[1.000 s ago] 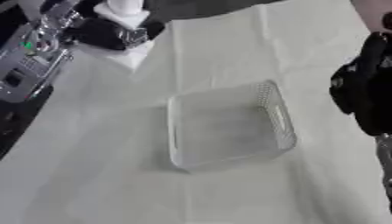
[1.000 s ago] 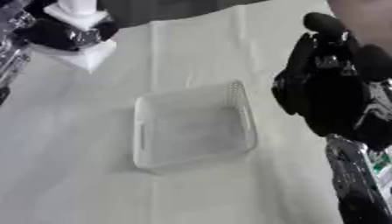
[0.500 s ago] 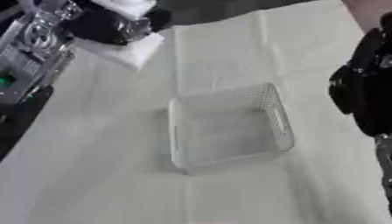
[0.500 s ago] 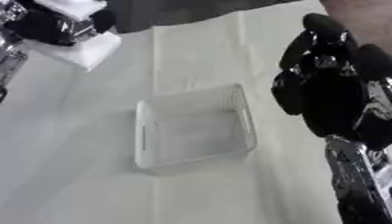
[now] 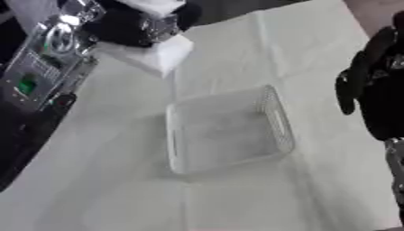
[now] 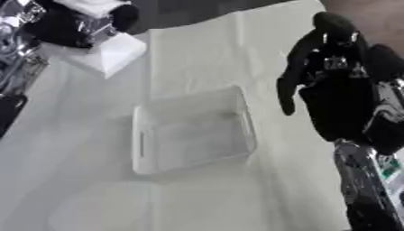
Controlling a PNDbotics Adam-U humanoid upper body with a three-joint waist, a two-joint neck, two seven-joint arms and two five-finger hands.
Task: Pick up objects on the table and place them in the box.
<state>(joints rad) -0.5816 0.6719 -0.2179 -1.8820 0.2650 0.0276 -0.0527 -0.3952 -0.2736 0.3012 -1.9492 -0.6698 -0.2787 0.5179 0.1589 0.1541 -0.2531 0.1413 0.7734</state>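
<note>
Left eye view shows the white block [image 5: 162,55] at the table's far left, held off the cloth in my left hand [image 5: 134,28], fingers curled around its middle so it can travel to the box [image 5: 229,131]. That clear box sits mid-table, apparently empty, mouth up to receive it. My right hand [image 6: 339,90] hangs idle at the right, fingers relaxed, holding nothing.

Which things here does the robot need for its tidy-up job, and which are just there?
For the job:
- clear box, nothing in it
- white block in the left hand
- right hand, open, idle beside the box

Just there:
- pale tablecloth
</note>
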